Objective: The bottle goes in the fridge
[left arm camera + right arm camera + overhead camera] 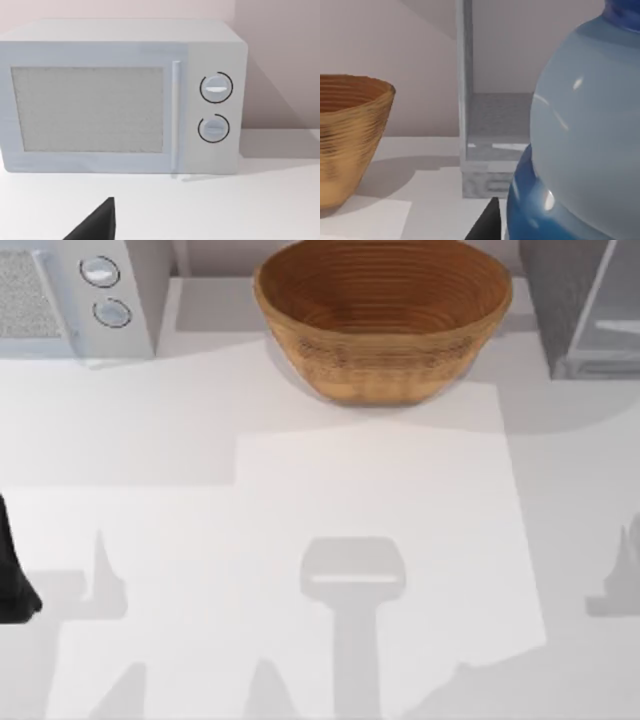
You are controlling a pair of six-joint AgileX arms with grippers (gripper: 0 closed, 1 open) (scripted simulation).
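Closest to the lens in the right wrist view, the bottle [580, 150] is seen very large, its clear rounded body above a band of blue label and a bit of blue cap at the upper edge. A dark tip of the right tool [487, 222] is seen just beside the bottle's lower part; whether that tool is clamped on the bottle cannot be told, since the fingers are hardly seen. Beyond the bottle, the fridge [485, 145] is seen open at the front, the pale side wall standing edge-on and the grey speckled inside floor exposed. In the top view the fridge [580, 310] is placed at the far right corner of the bench [380, 540], and the bottle is held apart from it, not yet inside. A brown woven basket [383, 315] is set at the far middle of the bench, left of the fridge. A white microwave [75, 295] with two round knobs is placed at the far left corner, and it is faced squarely in the left wrist view, door closed. The left arm [12, 575] is seen as a dark shape at the left edge of the bench, and a black tip of the left tool [97, 222] is seen in the left wrist view; whether it is open or closed cannot be told.
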